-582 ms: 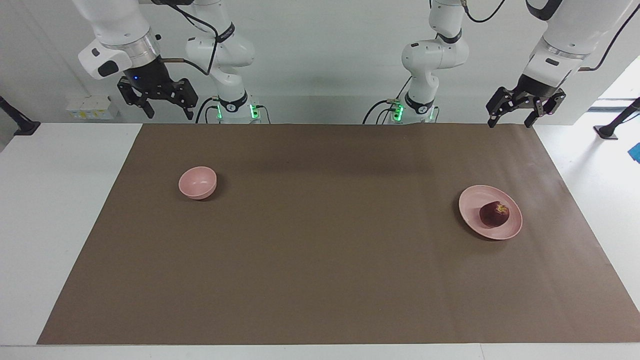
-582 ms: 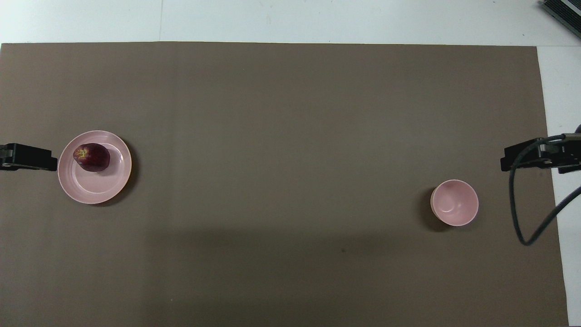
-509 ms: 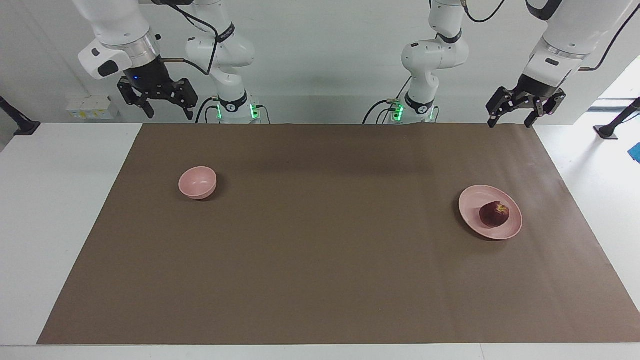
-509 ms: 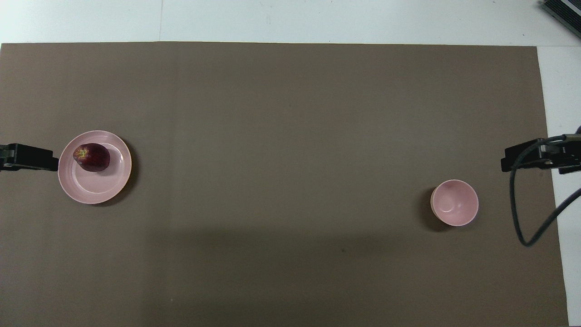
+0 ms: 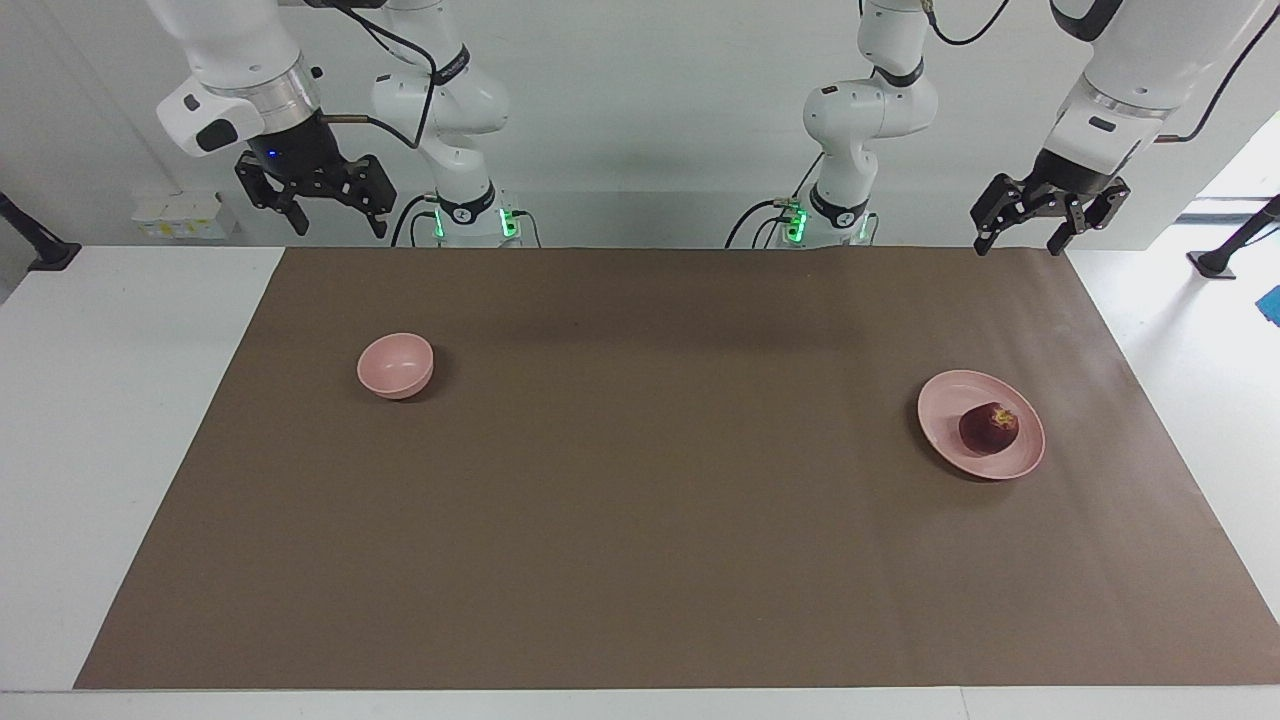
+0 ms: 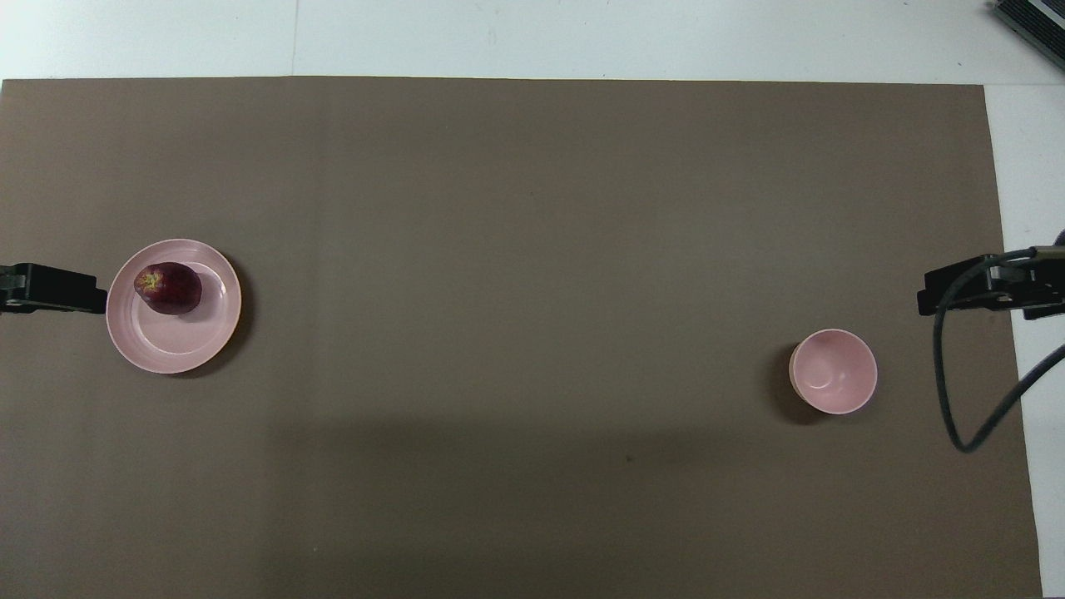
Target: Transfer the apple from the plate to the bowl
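Resting on plate (image 5: 955,400): apple (image 5: 989,427).

We find no legible text, label, brand, number or sign on any surface in either view at present.

The 2 arms are both lifted up high, and each one holds nothing. The left end effector (image 5: 1019,240) hangs in the air over the edge of the desk at the left arm's end, pointing down, with its 2 fingers (image 5: 983,240) spread apart. The right end effector (image 5: 338,224) hangs up in the air over the edge of the desk at the right arm's end, pointing down too, and its 2 fingers (image 5: 298,221) are also spread wide apart.
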### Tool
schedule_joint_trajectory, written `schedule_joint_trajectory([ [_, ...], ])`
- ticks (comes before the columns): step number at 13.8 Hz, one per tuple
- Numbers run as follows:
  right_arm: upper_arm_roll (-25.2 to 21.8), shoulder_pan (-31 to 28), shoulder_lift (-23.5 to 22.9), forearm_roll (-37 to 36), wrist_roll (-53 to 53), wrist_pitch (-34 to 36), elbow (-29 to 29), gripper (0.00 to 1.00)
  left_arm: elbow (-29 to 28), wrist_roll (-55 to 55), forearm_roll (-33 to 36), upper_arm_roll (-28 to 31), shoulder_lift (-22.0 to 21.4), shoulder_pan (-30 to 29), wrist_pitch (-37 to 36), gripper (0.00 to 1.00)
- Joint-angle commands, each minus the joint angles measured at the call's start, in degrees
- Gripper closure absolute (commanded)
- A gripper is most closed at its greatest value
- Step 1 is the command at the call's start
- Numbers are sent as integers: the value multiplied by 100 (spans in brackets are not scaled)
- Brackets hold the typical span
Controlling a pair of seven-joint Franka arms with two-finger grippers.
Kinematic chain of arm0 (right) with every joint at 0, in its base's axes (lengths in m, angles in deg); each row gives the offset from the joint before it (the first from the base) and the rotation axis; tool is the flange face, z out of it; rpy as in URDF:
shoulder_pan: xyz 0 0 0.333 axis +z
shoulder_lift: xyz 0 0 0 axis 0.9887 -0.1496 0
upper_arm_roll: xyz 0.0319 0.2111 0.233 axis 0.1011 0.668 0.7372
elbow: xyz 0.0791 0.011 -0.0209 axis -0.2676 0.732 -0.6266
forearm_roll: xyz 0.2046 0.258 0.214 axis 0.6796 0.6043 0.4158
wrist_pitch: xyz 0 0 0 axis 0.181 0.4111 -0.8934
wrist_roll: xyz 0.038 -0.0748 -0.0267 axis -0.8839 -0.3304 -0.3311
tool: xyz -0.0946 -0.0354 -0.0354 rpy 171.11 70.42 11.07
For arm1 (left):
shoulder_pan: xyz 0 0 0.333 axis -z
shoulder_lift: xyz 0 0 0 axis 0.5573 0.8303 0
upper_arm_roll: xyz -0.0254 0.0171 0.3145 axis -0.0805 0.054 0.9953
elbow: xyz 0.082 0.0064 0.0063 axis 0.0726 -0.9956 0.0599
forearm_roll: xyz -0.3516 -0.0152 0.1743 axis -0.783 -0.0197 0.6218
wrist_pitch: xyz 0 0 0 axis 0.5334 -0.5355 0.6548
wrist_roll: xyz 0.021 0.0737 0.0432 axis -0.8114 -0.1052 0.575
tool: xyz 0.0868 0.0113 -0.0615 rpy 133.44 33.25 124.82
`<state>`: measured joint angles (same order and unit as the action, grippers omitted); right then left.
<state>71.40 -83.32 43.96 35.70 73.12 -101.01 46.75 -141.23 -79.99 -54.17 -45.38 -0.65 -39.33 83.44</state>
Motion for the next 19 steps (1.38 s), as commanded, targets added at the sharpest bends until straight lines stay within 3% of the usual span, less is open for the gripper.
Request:
schedule_joint_trajectory([
  [1, 32, -45, 118, 130, -46, 84, 107, 0, -184, -122, -72, 26, -161, -51, 117, 0],
  [9, 14, -115, 100, 121, -54, 40, 90, 0, -332, -140, -72, 26, 234, -385, 1136, 0],
  [14, -12, -133, 100, 121, -54, 32, 90, 0, -999, -157, -63, 35, 726, -710, 2760, 0],
  [19, -3, -317, 118, 112, -55, 119, 98, 0, -1281, -543, -63, 44, 1683, -790, 3614, 0],
])
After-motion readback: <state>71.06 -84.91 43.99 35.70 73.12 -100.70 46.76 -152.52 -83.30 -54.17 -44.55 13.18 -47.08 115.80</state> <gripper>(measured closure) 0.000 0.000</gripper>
